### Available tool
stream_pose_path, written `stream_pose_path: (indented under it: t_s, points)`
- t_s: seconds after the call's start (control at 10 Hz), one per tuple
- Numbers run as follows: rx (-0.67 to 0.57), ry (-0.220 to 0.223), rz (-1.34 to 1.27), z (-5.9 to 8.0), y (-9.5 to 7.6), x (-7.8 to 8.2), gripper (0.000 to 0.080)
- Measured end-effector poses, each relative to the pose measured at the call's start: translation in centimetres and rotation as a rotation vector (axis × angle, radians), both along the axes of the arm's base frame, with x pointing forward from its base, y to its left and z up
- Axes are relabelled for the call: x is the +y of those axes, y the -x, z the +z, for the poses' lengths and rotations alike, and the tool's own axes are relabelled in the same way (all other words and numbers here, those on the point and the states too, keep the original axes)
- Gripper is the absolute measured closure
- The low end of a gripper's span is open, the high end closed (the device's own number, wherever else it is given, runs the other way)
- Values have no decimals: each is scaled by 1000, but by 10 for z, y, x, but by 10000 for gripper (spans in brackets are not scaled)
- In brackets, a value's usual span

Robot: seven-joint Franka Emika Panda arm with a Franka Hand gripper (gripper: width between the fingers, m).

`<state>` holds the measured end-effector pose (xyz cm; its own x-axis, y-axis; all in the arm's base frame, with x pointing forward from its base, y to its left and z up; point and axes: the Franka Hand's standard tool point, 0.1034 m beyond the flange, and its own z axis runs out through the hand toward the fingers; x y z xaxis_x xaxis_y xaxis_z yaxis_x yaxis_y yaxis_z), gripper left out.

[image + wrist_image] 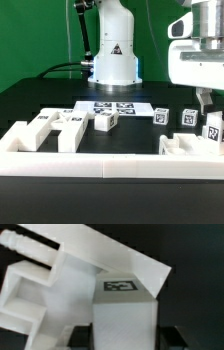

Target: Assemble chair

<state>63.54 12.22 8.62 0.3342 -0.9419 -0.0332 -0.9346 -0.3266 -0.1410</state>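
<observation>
On the exterior view's left, we see a cluster of white chair parts [45, 128] lying on the black table [30, 95], just behind the low border wall [100, 165]. Near the middle, the marker board [115, 106] lies before the robot base [113, 55], which bears a black triangle mark; we can read no writing. Further right stand small tagged chair blocks [160, 114], with bare table between them. At the far right, the wrist view shows the claw [124, 335] closed on a tagged chair panel [125, 308], its dark fingers [78, 335] pressing both sides.
</observation>
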Motion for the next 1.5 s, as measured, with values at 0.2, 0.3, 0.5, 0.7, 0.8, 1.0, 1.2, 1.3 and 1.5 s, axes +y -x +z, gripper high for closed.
stream_pose_path:
  t_s: [0.2,0.3,0.5,0.7,0.8,1.0,1.2,1.3,1.5]
  points:
    - [10,-21,-156,0,0,1,511]
    - [14,-29,-183,0,0,1,511]
    - [14,-33,-194,0,-1,1,511]
    - [21,-20,-77,1,1,4,280]
    - [14,-14,-12,1,1,8,280]
    - [-5,3,145,-1,1,10,157]
    - [-28,12,208,0,-1,11,151]
    - [-33,19,259,0,-1,11,150]
    - [-38,28,325,0,-1,11,150]
